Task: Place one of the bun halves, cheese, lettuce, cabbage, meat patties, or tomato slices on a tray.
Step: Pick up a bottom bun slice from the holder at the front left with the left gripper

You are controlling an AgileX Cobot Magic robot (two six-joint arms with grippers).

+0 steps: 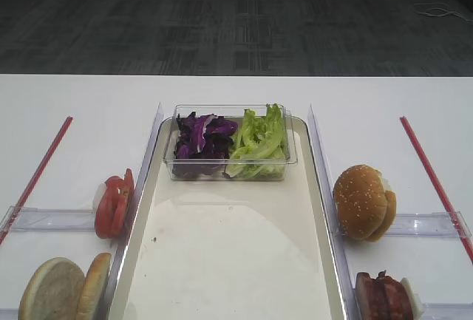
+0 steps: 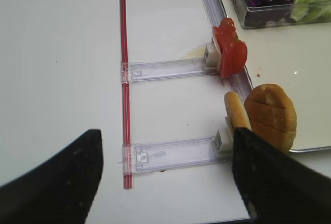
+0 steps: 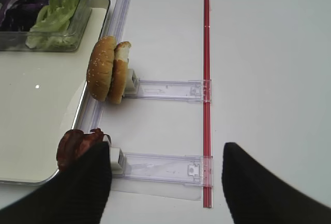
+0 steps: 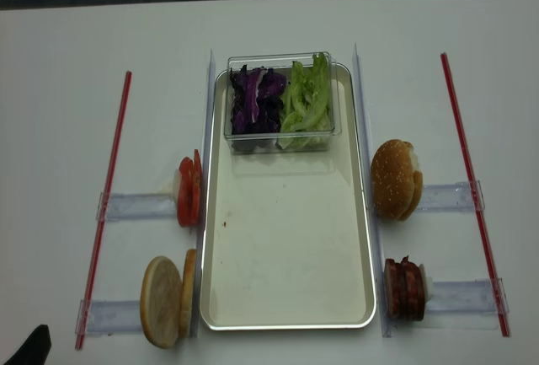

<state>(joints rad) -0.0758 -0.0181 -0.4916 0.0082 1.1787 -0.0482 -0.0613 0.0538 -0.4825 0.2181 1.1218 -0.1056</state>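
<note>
The cream tray (image 1: 236, 261) (image 4: 286, 247) lies in the middle with only a clear tub on it. Purple cabbage (image 1: 201, 137) and green lettuce (image 1: 259, 141) fill the tub. Tomato slices (image 1: 112, 205) (image 2: 230, 53) and the bun halves (image 1: 53, 290) (image 2: 269, 115) stand on edge along its left side. Meat patties (image 1: 380, 298) (image 3: 77, 144) stand at its right. No cheese shows. My left gripper (image 2: 166, 136) is open over the table left of the bun halves. My right gripper (image 3: 165, 151) is open beside the patties, with nothing between its fingers.
A brown sesame-seeded bun (image 1: 361, 202) (image 3: 103, 69) stands on edge right of the tray. Clear plastic holders (image 2: 170, 151) (image 3: 160, 167) and red strips (image 1: 41, 165) (image 1: 432, 176) lie on the white table on both sides. The clear tub (image 4: 280, 104) takes up the tray's far end.
</note>
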